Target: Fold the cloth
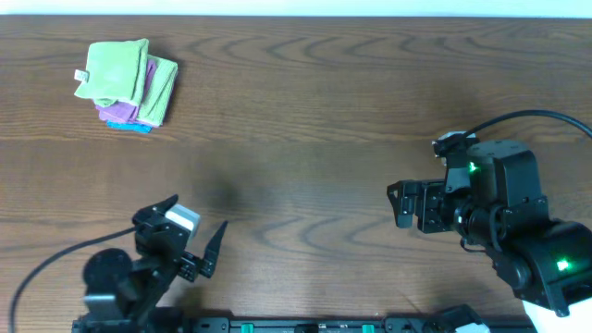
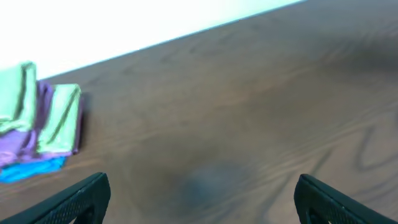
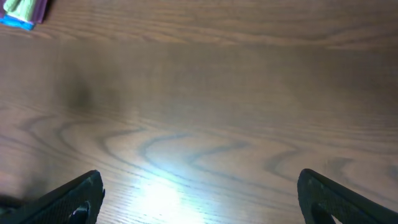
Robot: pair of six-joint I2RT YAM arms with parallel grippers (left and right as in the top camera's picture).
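Folded cloth stack (image 1: 125,85) sits at table (image 1: 324,111) far-left corner; left gripper (image 1: 200,213) and right gripper (image 1: 394,204) jaws released, empty, well apart from it.

A small stack of folded cloths (image 1: 125,85) lies at the far left of the table (image 1: 324,111), turned slightly askew to the table's edge. The top cloth (image 1: 116,72) is light green, folded into a rough rectangle, with a small white tag (image 1: 80,77) at its left edge. A second green fold (image 1: 159,91) juts out on the right. A purple layer (image 1: 118,113) shows beneath, and a thin blue edge (image 1: 139,129) peeks out at the stack's near side. The layers are unevenly aligned.
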